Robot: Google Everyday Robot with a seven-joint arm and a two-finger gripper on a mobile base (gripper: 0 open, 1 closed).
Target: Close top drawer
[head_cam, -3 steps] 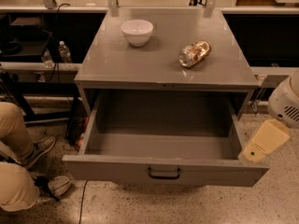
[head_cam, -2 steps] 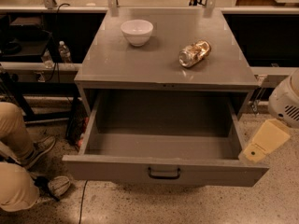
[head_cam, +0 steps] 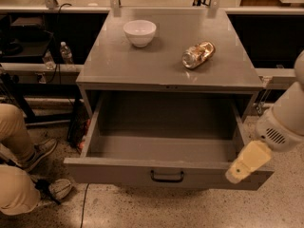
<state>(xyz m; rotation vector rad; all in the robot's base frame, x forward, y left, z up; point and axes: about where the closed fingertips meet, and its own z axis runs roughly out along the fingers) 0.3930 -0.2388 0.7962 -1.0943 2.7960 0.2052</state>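
The top drawer [head_cam: 118,172] of the grey cabinet [head_cam: 161,65] stands pulled far out toward the camera, its inside bare, its small dark handle [head_cam: 167,176] in the middle of the front panel. The gripper [head_cam: 248,162], cream-coloured on a white arm [head_cam: 285,122], hangs at the drawer's front right corner, overlapping the front edge; I cannot tell whether it is spread or pressed together. On the cabinet top sit a white bowl [head_cam: 139,32] and, to its right, a shiny can [head_cam: 198,54] lying on its side. A person's legs [head_cam: 14,175] show at the left.
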